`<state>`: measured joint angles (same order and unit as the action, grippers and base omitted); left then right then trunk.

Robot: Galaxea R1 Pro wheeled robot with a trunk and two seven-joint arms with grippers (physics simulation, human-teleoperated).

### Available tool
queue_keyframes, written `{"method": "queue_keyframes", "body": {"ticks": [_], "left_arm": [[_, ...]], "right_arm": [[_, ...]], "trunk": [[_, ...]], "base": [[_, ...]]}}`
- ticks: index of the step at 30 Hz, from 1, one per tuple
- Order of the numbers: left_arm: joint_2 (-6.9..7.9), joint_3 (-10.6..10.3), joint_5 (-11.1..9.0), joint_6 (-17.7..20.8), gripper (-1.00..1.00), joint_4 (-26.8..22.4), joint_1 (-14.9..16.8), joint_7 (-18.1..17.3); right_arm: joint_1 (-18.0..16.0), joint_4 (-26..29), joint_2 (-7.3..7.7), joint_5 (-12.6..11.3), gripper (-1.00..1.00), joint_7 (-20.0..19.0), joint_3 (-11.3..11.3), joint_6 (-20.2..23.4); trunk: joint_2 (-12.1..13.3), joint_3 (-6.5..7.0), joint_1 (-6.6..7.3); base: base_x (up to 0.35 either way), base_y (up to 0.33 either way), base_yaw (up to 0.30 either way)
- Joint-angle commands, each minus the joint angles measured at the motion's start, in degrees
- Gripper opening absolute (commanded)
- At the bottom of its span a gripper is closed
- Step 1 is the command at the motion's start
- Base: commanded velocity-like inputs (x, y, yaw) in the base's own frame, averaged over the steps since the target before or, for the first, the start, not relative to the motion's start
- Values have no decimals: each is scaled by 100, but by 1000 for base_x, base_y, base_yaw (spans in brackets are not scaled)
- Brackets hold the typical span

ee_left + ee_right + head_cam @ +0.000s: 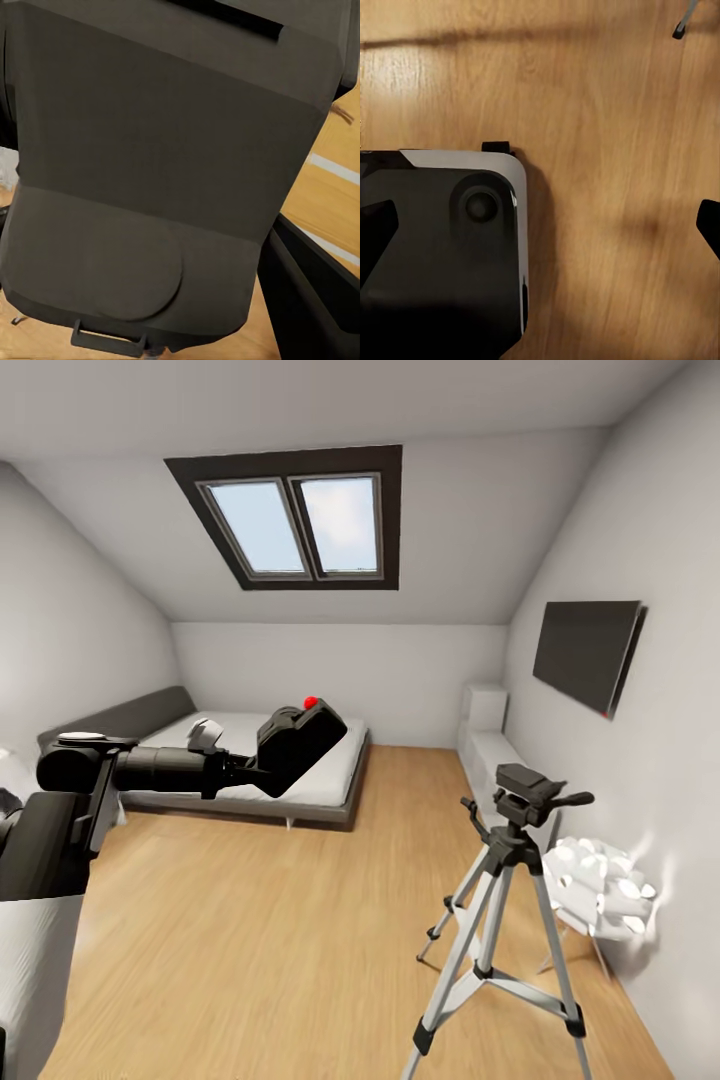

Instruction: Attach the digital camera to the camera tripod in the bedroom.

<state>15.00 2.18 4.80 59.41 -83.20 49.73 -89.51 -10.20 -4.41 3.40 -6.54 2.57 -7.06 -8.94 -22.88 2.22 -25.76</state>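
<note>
— Where was the small matte-black boxy digital camera (299, 745) with the red round button when you looked?

— Up in the air, at the end of the robot's long black left arm (150, 768), tilted, its red button uppermost. Seen from the tall silver-legged camera tripod (503, 920), it hung well off toward the bed, and higher than the tripod's black head.

— So the left gripper (245, 766) had it?

— Yes, clamped on it. From the left wrist view the camera's dark body (157, 180) covered nearly everything, with one black finger (311, 289) alongside it.

— And the right gripper?

— It was wide open. The right wrist view showed only black finger edges (709, 225) over light wood floor (607, 150), next to the robot's black, white-rimmed base (442, 255).

— Anything between camera and tripod?

— Only bare light wood floor (270, 920). The tripod stood on it with its legs spread and its black pan handle pointing at the wall. Just beside the tripod, against that wall, sat a white perforated lamp on thin legs (600, 895). Above it hung a dark flat wall screen (585, 652). Beyond the tripod stood a white cubby shelf (487, 732), and farther across, the grey-framed white bed (250, 760) under a dark-framed double skylight (300, 525).
</note>
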Motion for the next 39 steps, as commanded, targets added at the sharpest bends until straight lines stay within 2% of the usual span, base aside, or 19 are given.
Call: {"method": "queue_keyframes", "body": {"ticks": [1, 18, 26, 39], "left_arm": [[4, 4, 48, 59, -100, -4, 2, -49], [37, 2, 48, 59, -100, -4, 2, -49], [38, 2, 48, 59, -100, -4, 2, -49], [46, 2, 48, 59, -100, -5, 2, -49]], "right_arm": [[-8, -25, -3, -58, 100, -2, -49, -42], [-8, -25, -6, -58, 100, -1, -49, -41], [-8, -25, -6, -58, 100, -2, -49, -41], [-8, -25, -6, -58, 100, -2, -49, -40]], "trunk": [[-4, -2, -2], [-4, -2, -2], [-4, -2, -2], [-4, -2, -2]], "base": [[0, -5, 240], [0, -1, 273], [0, -137, 277], [0, -25, 45]]}}
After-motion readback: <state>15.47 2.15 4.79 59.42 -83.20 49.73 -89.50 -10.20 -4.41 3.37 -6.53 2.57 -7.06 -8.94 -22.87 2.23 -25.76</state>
